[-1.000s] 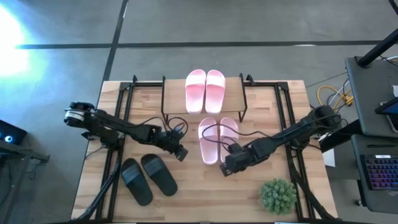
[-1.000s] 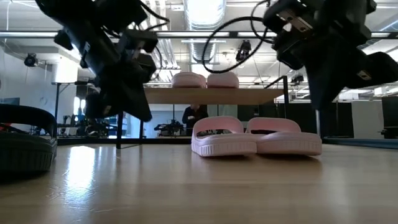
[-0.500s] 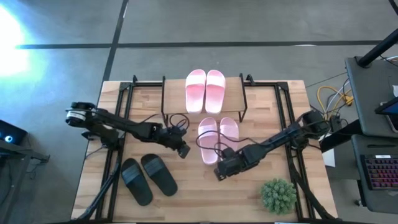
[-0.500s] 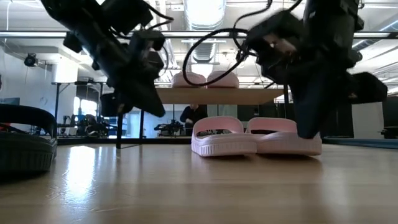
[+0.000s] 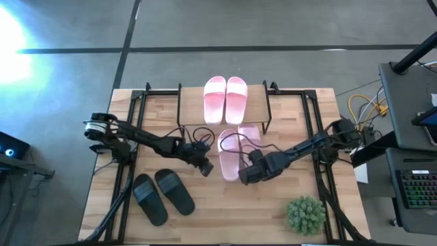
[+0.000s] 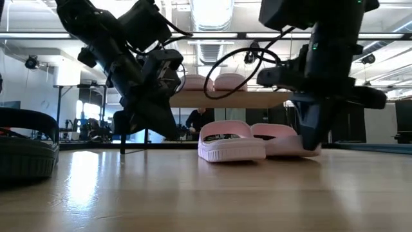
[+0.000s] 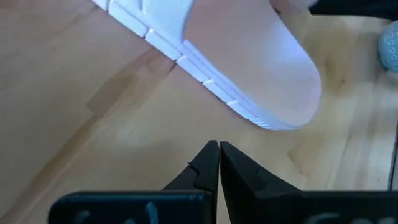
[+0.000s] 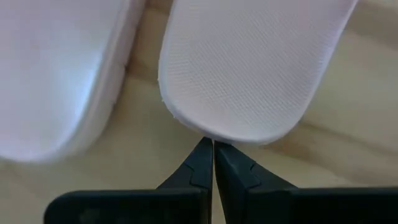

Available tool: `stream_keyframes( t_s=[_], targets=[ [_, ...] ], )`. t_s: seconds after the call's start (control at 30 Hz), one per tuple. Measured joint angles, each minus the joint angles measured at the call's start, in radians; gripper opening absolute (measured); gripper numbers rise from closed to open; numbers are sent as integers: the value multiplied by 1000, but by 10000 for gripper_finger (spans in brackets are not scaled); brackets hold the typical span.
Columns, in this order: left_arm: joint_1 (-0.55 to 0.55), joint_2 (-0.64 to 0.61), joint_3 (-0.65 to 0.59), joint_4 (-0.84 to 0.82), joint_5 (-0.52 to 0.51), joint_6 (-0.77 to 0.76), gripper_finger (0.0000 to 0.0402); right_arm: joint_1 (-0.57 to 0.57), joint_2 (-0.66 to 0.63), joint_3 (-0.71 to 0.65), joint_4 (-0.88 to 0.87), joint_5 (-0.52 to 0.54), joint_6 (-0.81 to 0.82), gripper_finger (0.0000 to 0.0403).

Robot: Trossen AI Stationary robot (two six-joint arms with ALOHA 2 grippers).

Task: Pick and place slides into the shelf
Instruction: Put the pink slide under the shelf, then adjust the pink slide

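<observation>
With tips pressed together, right pincer (image 8: 213, 152) nosing against heel of right pink slide (image 8: 255, 68) on worktop (image 5: 225, 205). Left pincer (image 7: 218, 155), likewise closed, just beside left pink slide (image 7: 249, 68).

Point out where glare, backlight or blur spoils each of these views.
High view: a bright flare washes out the floor at the upper left; the table is evenly lit. Low view: ceiling lights backlight both arms into silhouettes, and the black slide at the near left is soft. Left wrist view: the pink slide is blown out near white.
</observation>
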Motion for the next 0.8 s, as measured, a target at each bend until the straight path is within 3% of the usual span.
stream_keyframes(
  t_s=[0.17, 0.33, 0.5, 0.8],
  targets=[
    [2, -5, 1, 41, -4, 4, 0, -36, -27, 9, 6, -8, -54, 8],
    [5, 10, 1, 86, -25, 74, 0, -21, -65, 43, 13, -124, -155, 8],
    [32, 65, 0, 152, -41, 78, 0, 31, -67, 96, 33, -154, -143, 8],
    [49, 153, 31, 205, -28, 79, 0, 59, 16, 141, 233, -147, -103, 8]
  ],
)
